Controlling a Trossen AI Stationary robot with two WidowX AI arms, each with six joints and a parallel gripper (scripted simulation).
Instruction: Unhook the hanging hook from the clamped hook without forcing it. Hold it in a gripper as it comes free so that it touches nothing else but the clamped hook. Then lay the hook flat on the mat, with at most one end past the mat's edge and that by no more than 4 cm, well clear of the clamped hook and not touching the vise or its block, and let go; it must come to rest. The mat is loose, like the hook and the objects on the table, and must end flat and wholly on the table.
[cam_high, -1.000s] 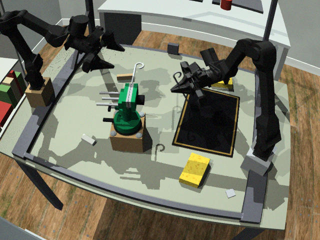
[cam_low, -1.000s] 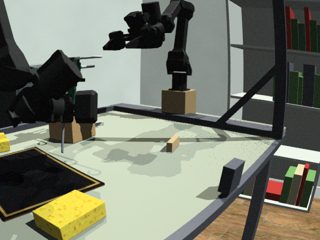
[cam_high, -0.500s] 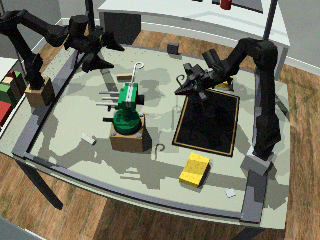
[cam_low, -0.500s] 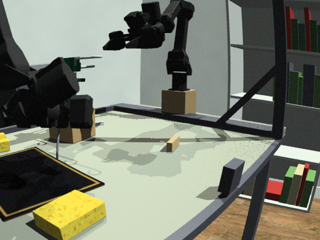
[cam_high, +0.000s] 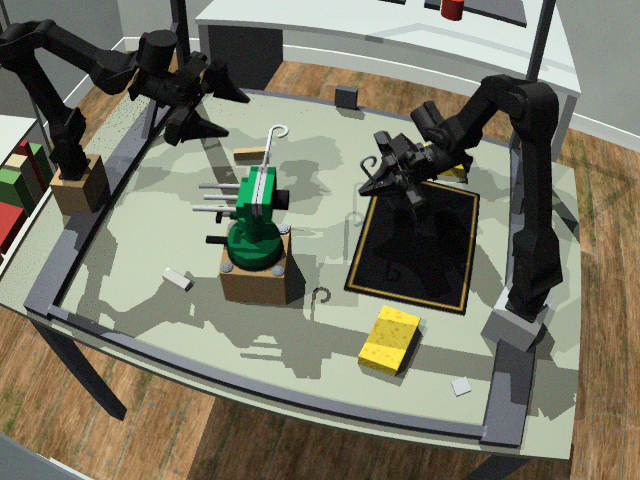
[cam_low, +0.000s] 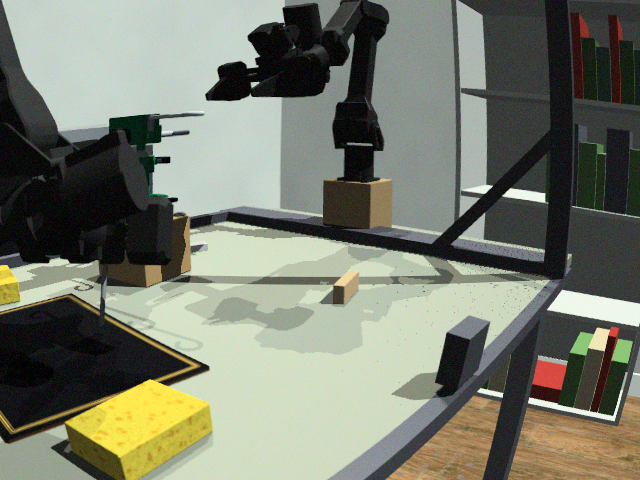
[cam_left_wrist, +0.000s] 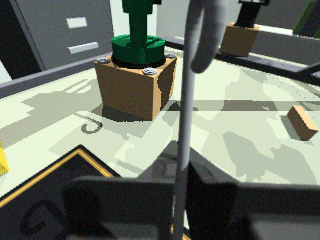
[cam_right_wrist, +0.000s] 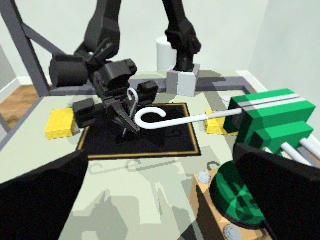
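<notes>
My left gripper (cam_high: 371, 187) is shut on the free hook (cam_high: 372, 165), a grey wire hook held roughly upright, curl on top, over the black mat's (cam_high: 416, 245) far left corner. The left wrist view shows its shaft (cam_left_wrist: 186, 105) between the fingers. In the exterior view its lower end (cam_low: 101, 302) hangs close over the mat (cam_low: 77, 356); I cannot tell whether it touches. The clamped hook (cam_high: 269, 142) sticks up out of the green vise (cam_high: 257, 206) on its wooden block (cam_high: 255, 279), apart from the held hook (cam_right_wrist: 130, 98). My right gripper (cam_high: 226, 113) is open and empty, high at the far left.
A yellow sponge (cam_high: 388, 338) lies in front of the mat and another (cam_high: 455, 172) behind it. A wooden block (cam_high: 249, 153), a dark cube (cam_high: 346, 97), a white block (cam_high: 177, 279) and a small white tile (cam_high: 461, 386) lie on the table. A raised rim runs around the table.
</notes>
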